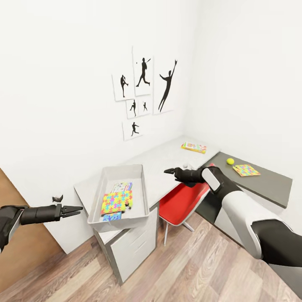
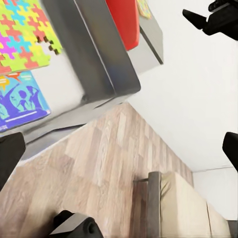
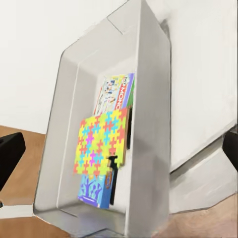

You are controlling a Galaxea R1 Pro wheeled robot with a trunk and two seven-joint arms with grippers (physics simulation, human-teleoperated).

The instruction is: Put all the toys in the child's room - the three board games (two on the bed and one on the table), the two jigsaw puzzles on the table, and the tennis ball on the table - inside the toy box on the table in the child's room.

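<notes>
Right pincer [image 1: 170,170] hovers empty, jaws narrow, beside the toy box [image 1: 95,197], left pincer [image 1: 77,210] parted; I risk clipping the box rim.

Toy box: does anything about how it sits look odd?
Yes. The toy box sits skewed at the table end, its near corner overhanging the edge. Inside, a jigsaw puzzle lies over two board games.
</notes>
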